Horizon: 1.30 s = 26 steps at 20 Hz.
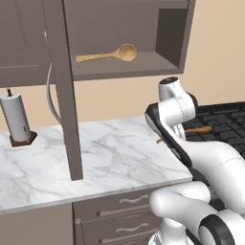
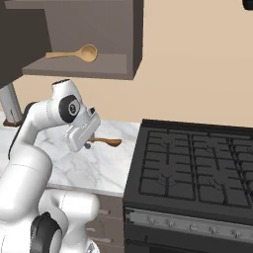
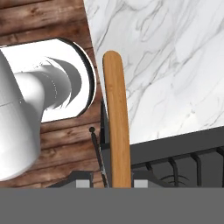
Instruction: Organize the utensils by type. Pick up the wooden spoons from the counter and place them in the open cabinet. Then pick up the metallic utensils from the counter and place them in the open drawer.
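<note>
Entry, mid-carry.

My gripper (image 3: 112, 180) is partly closed. The jaws are narrowed onto the handle of a wooden spoon (image 3: 116, 118), which runs straight out ahead of the fingertips. The grip sits near the middle of it; I cannot tell which end carries the bowl.

Risk 1: slip or pivot. About half of the length hangs forward of the jaws on a smooth round handle. A fast wrist turn could swing it between the pads or drop it.

Just beneath and ahead of the jaws is the edge of the counter (image 3: 166, 65), and the stove (image 3: 183, 157) butts against it to one side. The spoon appears to be clear of both.

Risk 2: a drop here lands on the grate or on the floor below the jaws, not back on the marble.

Well above the jaws and farther off is the cabinet (image 1: 165, 38), open, its door (image 1: 64, 95) standing edge-on between me and part of the shelf.

Risk 3: the long spoon clips the door or the shelf lip on the way up if I do not turn it in line with the opening first.

Farthest from the jaws, another wooden spoon (image 1: 107, 55) lies on that shelf.

Risk 4: coming in low, I could shove it backward or off the shelf. I judge the free shelf beside it to be the safer spot.
</note>
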Motion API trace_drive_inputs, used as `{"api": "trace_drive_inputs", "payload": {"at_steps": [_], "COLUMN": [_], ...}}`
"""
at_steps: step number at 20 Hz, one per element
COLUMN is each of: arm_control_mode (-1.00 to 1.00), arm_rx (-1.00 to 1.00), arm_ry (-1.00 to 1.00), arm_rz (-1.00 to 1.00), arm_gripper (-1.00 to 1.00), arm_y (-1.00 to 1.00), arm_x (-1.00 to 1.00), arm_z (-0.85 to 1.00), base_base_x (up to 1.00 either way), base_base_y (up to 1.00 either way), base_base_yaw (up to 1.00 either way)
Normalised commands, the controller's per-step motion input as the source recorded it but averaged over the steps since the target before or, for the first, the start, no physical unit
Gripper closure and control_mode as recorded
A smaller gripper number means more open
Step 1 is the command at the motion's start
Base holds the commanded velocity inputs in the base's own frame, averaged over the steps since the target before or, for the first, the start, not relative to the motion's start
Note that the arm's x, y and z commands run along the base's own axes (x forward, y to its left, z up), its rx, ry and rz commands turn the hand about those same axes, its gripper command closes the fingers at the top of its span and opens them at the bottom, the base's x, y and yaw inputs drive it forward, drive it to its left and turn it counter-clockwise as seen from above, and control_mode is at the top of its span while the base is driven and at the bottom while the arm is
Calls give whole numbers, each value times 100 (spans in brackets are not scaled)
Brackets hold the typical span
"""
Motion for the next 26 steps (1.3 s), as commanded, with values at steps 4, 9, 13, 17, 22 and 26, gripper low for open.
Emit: {"api": "trace_drive_inputs", "payload": {"at_steps": [4,9,13,17,22,26], "arm_control_mode": [100,100,100,100,-100,-100], "arm_rx": [0,0,0,0,0,0], "arm_ry": [0,0,0,0,0,-15], "arm_rz": [0,0,0,0,1,21], "arm_gripper": [100,100,100,100,100,100], "arm_y": [0,0,0,0,1,5], "arm_x": [0,0,0,0,0,-1], "arm_z": [0,0,0,0,0,23], "base_base_x": [41,49,54,35,4,0], "base_base_y": [2,11,14,12,5,0], "base_base_yaw": [0,0,0,0,0,0]}}
